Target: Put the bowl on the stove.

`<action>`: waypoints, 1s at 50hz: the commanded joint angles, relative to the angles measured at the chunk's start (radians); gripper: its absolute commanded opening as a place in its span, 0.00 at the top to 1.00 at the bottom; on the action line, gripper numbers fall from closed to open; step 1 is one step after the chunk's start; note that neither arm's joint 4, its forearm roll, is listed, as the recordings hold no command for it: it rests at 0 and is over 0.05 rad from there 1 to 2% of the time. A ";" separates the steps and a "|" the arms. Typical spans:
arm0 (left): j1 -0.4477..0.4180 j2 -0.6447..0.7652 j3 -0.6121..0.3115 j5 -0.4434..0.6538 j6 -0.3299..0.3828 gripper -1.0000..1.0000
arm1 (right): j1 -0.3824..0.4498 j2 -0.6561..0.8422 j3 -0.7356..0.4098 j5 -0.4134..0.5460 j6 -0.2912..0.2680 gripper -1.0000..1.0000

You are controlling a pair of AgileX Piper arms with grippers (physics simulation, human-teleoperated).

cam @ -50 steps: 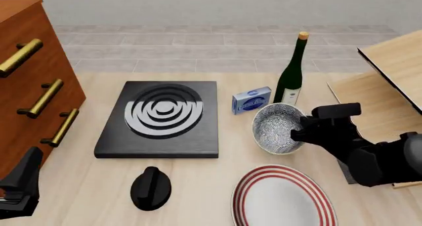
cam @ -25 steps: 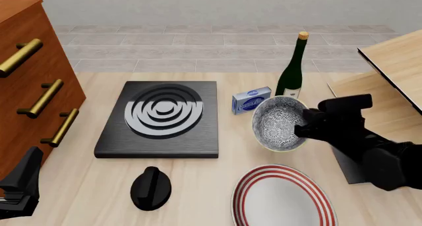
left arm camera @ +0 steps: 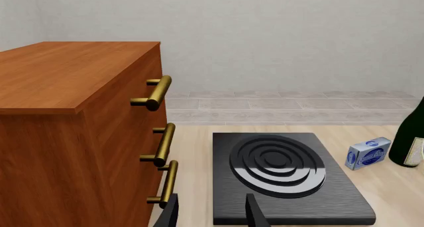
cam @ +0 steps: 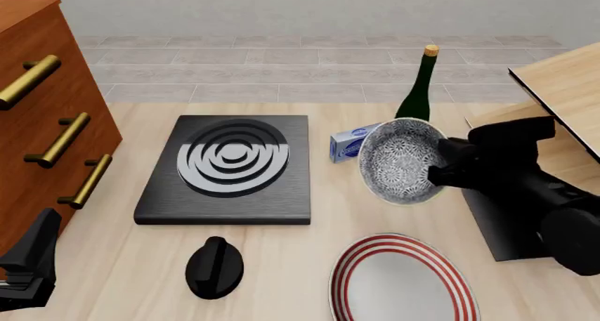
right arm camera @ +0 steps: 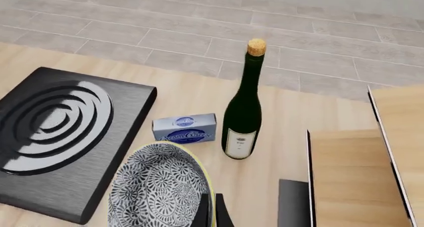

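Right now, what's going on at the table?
The right hand grips the patterned bowl by its rim, tipped on its side and apparently lifted off the table, beside the wine bottle and above the red-ringed plate. The stove to its left is bare. The left hand hangs open near the drawers.

Front view: a high fixed camera on the arms' side looks forward and down across the pale wooden table.
Left wrist view: sits low, close beside the reddish-brown wooden drawer cabinet, facing the far wall.
Right wrist view: looks down from close above.
Shared: all three show the flat black square stove with silver rings and the dark green corked bottle.
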State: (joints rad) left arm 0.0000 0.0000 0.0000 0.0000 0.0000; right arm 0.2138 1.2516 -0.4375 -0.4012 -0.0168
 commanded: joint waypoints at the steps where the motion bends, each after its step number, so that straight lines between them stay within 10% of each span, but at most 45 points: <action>1: 0.000 0.000 0.000 0.000 0.000 0.00 | 0.030 -0.093 -0.035 0.081 0.016 1.00; 50: 0.000 0.000 0.000 0.000 0.000 0.00 | 0.306 0.237 -0.513 0.261 0.178 1.00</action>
State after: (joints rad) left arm 0.0000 0.0000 0.0000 0.0000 0.0000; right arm 0.4780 1.4160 -0.8453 -0.1789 0.1158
